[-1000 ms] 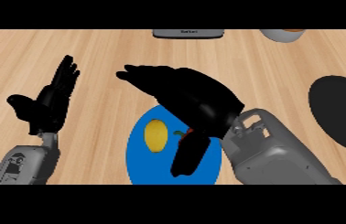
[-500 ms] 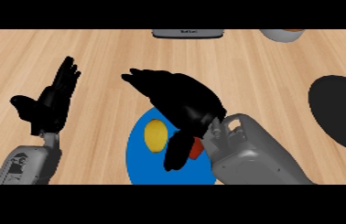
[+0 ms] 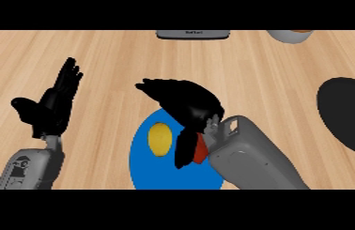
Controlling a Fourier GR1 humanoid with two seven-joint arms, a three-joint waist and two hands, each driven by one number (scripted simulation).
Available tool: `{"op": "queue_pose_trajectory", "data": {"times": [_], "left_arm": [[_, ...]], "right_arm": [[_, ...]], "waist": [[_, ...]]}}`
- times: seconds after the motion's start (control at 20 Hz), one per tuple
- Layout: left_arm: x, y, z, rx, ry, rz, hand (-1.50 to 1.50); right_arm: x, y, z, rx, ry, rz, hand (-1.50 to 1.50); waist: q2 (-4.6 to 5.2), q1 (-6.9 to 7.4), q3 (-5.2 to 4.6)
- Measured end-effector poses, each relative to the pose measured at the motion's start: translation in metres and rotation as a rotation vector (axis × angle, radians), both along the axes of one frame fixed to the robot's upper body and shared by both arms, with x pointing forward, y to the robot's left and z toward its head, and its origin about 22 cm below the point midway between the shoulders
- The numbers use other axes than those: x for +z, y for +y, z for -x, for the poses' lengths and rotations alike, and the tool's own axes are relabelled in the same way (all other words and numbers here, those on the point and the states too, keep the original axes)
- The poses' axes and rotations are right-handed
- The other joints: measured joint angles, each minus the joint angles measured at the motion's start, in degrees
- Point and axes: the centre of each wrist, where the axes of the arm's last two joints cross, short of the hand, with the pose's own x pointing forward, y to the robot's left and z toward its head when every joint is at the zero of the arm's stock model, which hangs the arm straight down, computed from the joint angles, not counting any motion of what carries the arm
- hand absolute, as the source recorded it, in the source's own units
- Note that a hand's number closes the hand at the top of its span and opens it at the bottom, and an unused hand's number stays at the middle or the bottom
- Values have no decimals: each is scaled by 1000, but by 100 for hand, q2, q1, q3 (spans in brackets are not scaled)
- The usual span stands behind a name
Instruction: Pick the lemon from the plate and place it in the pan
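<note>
Lemon (image 3: 160, 139) is seen lying on the left half of the blue plate (image 3: 152, 175), at the near side of the bench (image 3: 111, 55). It is not gripped by anything. The plate's near rim is cut off at the bottom of the view, and its right side is hidden under the grey right forearm (image 3: 257, 161). A small red patch (image 3: 201, 153) is seen by the wrist, but what it is cannot be told.

The lemon is judged to be light, fairly hard and smooth. Its round shape means it may roll or slip when touched. It is best taken round its middle, with the thumb on one side and the fingers on the other.

A little farther off, the right hand (image 3: 187, 104) is held over the plate. Its fingers are open and a bit bent, and nothing is gripped by them. The thumb (image 3: 184, 151) points down just beside the lemon; whether the two touch cannot be made out.

At the left, well apart from the plate, the left hand (image 3: 52, 107) is at rest, open, with its fingers up.

The dark pan (image 3: 340, 111) is seen at the right edge, and only part of it shows. At the far side, a grey thing (image 3: 193, 34) and a round bowl-like thing (image 3: 291, 35) are cut off and cannot be named.
</note>
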Motion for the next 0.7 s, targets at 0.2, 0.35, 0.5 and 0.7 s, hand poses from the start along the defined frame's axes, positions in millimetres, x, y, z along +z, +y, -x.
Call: {"op": "queue_pose_trajectory", "data": {"times": [0.2, 0.35, 0.5, 0.7], "left_arm": [[0, 4, 5, 2, 5, -4, 0], [7, 5, 1, -1, 1, -8, 0], [-1, 4, 3, -4, 0, -3, 0], [4, 1, -1, -7, 2, -2, 0]], "right_arm": [[-16, 10, 0, 36, 22, 36, -150], [-25, 13, -3, 48, 24, 59, -150], [-32, 18, -3, 55, 16, 79, -150], [-34, 27, 3, 51, -1, 155, -150]], "waist": [[-1, 10, 0], [0, 10, -1], [0, 10, 0], [-4, 7, -1]]}}
